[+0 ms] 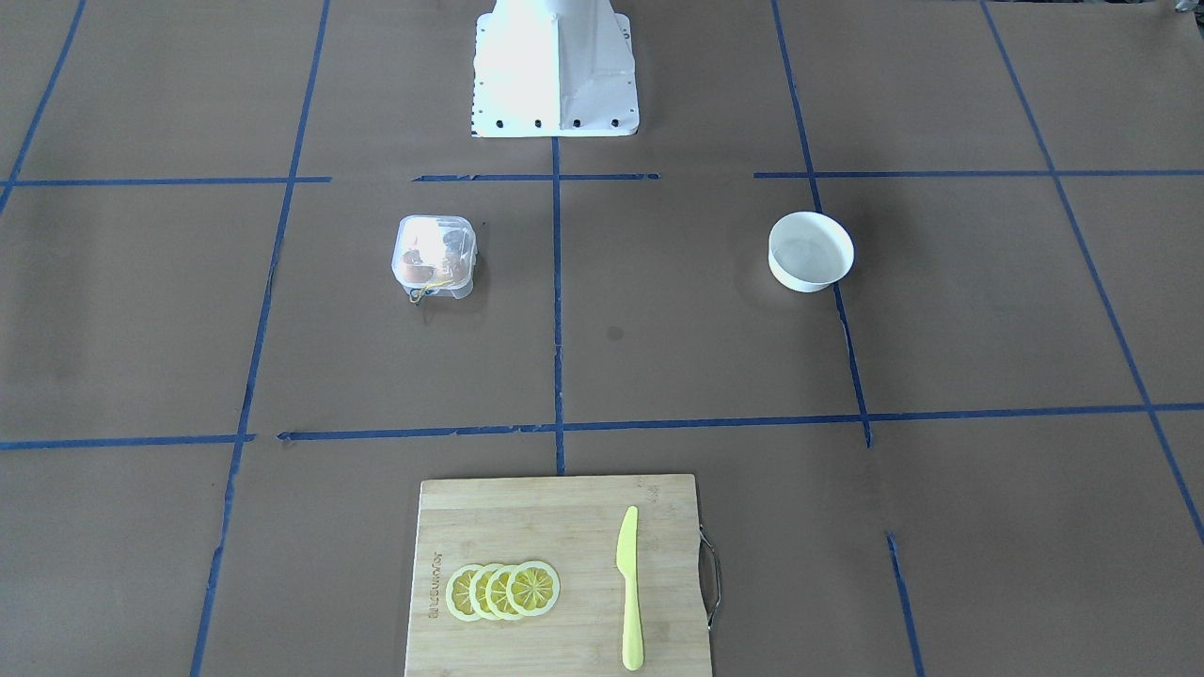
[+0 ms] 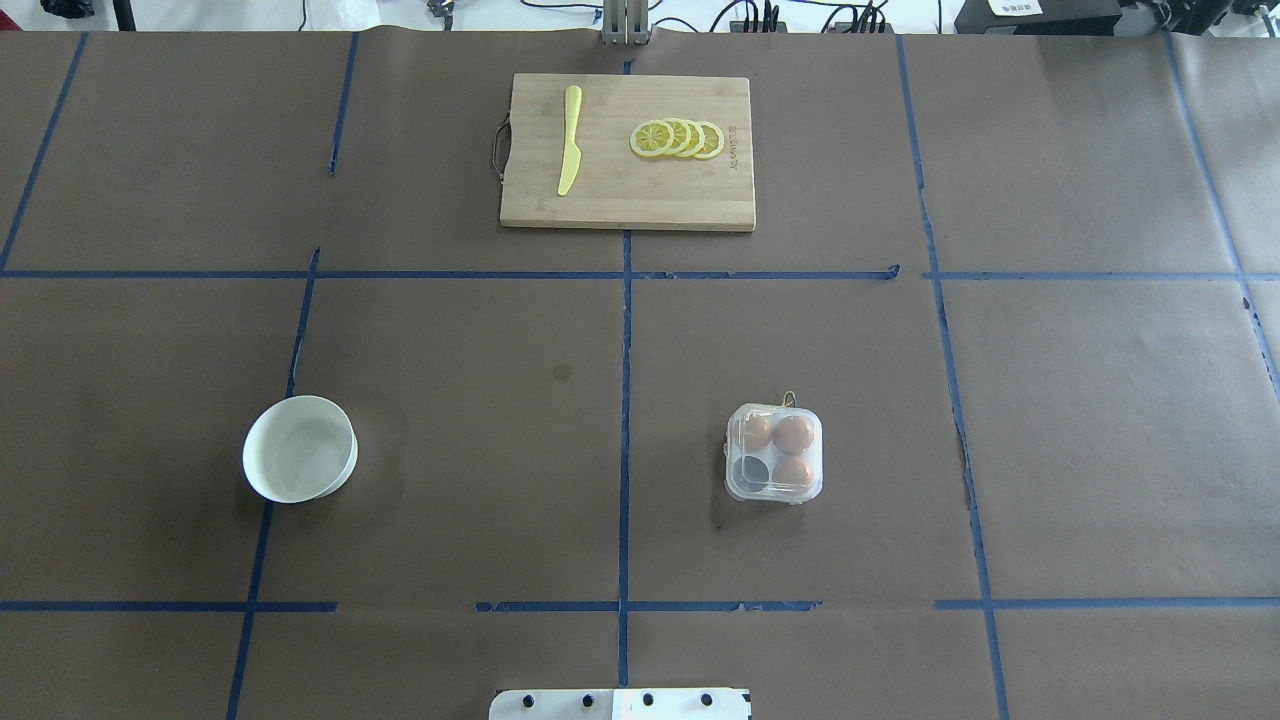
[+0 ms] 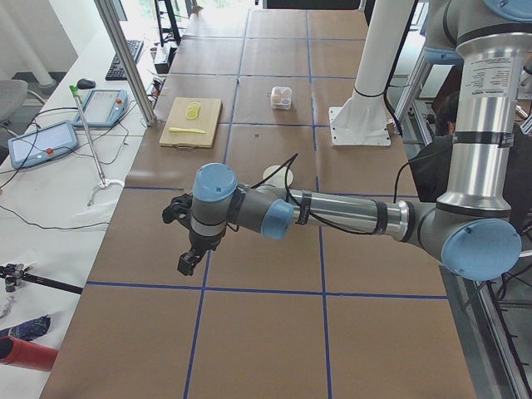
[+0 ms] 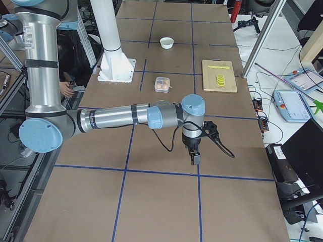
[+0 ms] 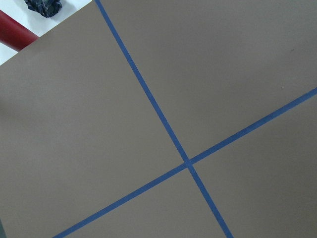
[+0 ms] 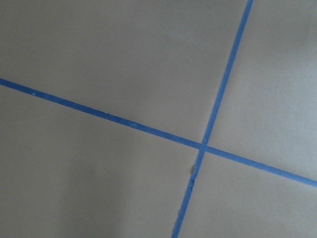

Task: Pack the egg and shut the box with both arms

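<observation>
Front view: the box (image 1: 434, 258) sits on the robot's right half and looks shut, though glare makes that a guess. The bowl (image 1: 810, 250) is empty.

Overhead: three eggs (image 2: 793, 434) inside with room for a fourth, so packing and probably closing look done.

Left side view: the left gripper (image 3: 188, 262) hovers over the table (image 3: 266, 349) far from the box. Can't tell if its fingers are apart.

Right side view: same deal for the right gripper (image 4: 194, 157).

Wrist cams: just taped table.
</observation>
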{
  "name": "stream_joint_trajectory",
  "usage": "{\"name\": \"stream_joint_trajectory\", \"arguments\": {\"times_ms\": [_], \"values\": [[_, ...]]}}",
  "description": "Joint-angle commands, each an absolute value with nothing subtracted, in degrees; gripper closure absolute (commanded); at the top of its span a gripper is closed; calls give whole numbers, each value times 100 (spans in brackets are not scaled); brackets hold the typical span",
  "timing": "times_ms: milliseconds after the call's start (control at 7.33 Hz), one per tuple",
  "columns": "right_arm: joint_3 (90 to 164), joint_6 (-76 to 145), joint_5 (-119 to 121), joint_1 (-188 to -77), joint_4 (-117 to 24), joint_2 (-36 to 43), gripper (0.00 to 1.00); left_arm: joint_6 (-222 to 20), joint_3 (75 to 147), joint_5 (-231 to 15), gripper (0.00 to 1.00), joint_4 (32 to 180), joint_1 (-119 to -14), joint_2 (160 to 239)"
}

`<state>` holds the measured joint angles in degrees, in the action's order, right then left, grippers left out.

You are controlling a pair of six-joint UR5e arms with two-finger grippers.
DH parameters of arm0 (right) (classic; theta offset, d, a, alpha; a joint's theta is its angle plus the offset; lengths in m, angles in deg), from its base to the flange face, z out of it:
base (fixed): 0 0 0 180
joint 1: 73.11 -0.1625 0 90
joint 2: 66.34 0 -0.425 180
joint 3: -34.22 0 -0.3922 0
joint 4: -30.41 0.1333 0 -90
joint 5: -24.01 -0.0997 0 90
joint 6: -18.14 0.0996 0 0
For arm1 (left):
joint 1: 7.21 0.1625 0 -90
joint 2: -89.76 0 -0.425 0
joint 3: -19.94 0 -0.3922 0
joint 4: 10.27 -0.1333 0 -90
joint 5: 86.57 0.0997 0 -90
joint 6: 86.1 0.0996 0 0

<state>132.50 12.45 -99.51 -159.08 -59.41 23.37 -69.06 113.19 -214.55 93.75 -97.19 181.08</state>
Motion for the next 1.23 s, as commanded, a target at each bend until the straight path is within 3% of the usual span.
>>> {"name": "stream_joint_trajectory", "arguments": {"times_ms": [0,818,1091], "values": [[13108,1287,-10401,-16151,-5942,2575,0,-6941,10854,-21480,0,9292,-9713,18038],[13108,1867,-11510,-16557,-5977,2805,0,-6958,11317,-21715,0,7502,-9713,17959],[13125,1858,-11538,-16557,-5951,2866,0,-7666,11372,-22235,0,7515,-9713,17959]]}}
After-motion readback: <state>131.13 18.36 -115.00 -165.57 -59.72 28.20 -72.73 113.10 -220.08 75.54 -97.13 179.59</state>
